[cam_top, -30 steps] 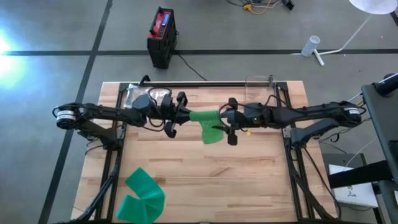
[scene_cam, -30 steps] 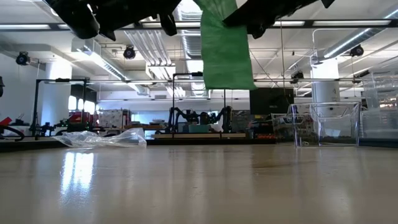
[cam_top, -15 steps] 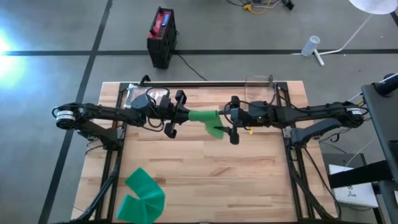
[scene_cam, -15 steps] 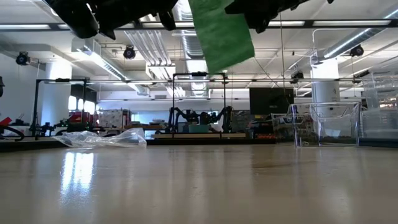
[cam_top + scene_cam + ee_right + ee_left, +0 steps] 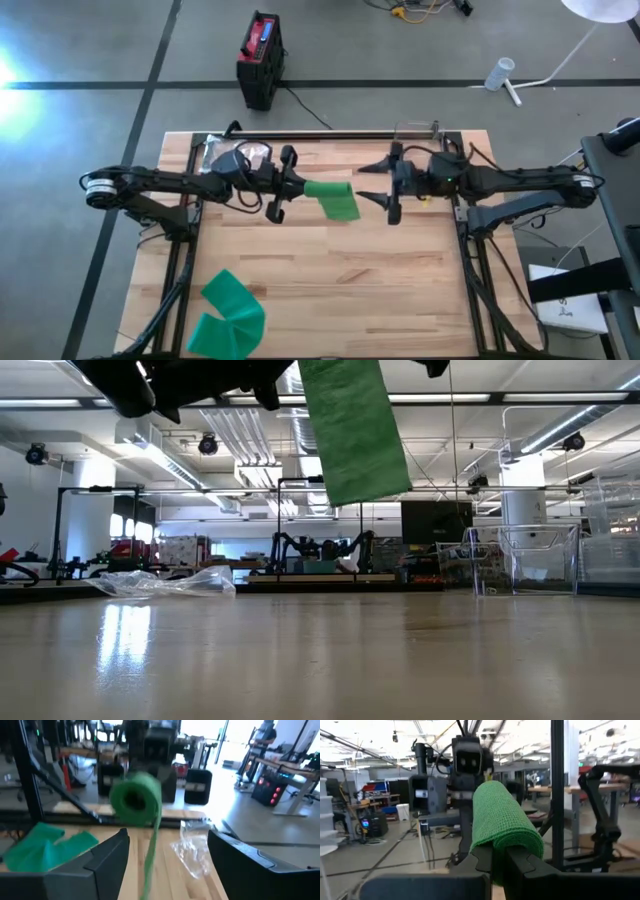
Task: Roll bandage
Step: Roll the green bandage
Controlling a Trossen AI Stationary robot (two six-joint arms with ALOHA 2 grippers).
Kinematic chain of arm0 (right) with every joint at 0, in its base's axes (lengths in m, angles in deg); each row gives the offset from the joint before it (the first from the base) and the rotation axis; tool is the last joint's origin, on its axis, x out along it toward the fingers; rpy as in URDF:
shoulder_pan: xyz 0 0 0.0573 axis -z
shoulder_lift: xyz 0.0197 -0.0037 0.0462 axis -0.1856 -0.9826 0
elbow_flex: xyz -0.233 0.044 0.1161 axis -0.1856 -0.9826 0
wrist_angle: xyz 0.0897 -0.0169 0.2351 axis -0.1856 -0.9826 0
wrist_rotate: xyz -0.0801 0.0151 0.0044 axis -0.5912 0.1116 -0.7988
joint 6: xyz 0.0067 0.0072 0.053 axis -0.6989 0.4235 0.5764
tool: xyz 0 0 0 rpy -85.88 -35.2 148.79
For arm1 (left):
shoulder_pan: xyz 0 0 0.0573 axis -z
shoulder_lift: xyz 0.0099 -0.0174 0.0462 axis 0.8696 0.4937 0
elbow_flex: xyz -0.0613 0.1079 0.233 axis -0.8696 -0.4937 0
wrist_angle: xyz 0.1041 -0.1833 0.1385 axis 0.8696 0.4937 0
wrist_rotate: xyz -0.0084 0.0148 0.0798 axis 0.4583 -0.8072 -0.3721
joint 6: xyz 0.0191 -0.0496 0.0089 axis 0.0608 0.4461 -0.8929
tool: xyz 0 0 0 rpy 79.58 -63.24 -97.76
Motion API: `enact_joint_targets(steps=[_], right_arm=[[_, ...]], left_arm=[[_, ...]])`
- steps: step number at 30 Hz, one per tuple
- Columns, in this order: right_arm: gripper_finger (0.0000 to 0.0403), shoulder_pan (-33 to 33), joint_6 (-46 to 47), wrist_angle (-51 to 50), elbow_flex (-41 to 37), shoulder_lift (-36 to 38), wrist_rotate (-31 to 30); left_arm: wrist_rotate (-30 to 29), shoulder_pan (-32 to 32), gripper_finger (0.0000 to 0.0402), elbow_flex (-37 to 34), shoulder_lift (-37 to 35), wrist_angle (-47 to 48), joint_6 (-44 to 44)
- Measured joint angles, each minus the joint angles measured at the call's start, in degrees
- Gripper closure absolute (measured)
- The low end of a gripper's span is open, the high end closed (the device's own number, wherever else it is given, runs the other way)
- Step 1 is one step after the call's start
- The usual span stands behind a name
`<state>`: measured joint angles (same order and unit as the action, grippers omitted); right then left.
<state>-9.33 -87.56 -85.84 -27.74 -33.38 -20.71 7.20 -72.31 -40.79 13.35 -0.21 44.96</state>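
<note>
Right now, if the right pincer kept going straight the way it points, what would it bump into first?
Probably the green bandage roll, held up off the table by the shut left pincer. The open right pincer faces it head-on, with only air between them, though the gap is hard to judge.

Your left gripper [image 5: 290,186] sits clamped, arm stretched toward centre. Your right gripper [image 5: 375,186] faces it, fingers spread wide, holding nothing.

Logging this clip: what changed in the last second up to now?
The right gripper let go of the green bandage, opened and drew back toward its own side. The loose tail now hangs free. The left gripper stayed shut on the roll; the second green bandage and the plastic bag did not move.
</note>
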Motion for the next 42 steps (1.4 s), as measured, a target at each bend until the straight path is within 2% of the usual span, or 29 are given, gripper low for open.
enact_joint_targets(steps=[15, 27, 42], right_arm=[[0.0187, 0.0, -1.7, 4.0, 2.3, -5.6, 3.4], [0.0192, 0.0, -4.5, -2.5, 3.5, -6.3, 4.5], [0.0207, 0.0, -7.2, -0.5, 3.5, -7.6, 4.5]], left_arm=[[0.0, 0.0, 0.0396, 0.0, -0.3, 4.4, -6.9], [0.3, 0.0, 0.0395, 0.0, -0.6, 5.4, -7.0], [1.7, 0.1, 0.0395, 0.0, -0.7, 5.3, -6.4]])
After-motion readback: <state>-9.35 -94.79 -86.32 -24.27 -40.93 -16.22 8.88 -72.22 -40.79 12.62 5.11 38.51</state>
